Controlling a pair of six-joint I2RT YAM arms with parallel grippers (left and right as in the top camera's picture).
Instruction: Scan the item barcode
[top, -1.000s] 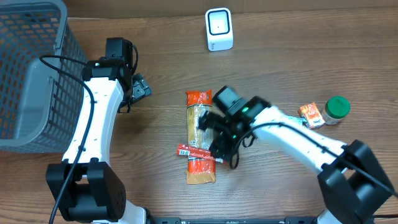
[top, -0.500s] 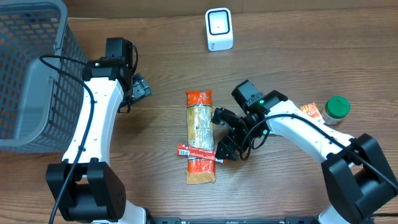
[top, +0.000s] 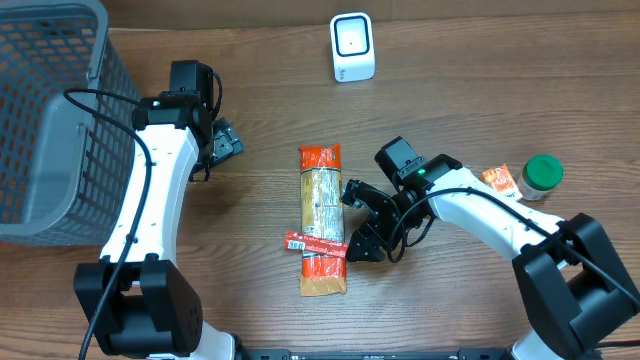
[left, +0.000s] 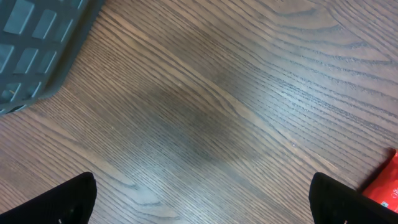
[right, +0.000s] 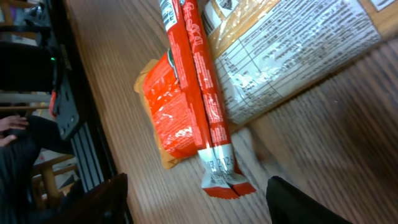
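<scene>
Far left, a grey basket (top: 50, 120) is parked, and the left pincer (top: 222, 142) is held spread wide beside it. Nothing is in it, same as a second ago.

Middle of the surface (top: 480, 90): the long noodle packet (top: 322, 215) is laid flat, orange end pointed toward the scanner (top: 352, 47), with a thin red snack stick (top: 315, 244) draped across its lower part. Neither has been shifted.

What has changed is the right pincer (top: 362, 232). A second ago it was parked over the packet; now it's been pulled off to the packet's right edge, near the stick's end, jaws apart but drawn in a bit, nothing gripped. So no pickup has been made yet and nothing's been shown to the scanner. A fresh approach is probably being lined up.

Further right, a small orange sachet (top: 498, 183) and a green-lidded jar (top: 542, 175) are left alone.
</scene>
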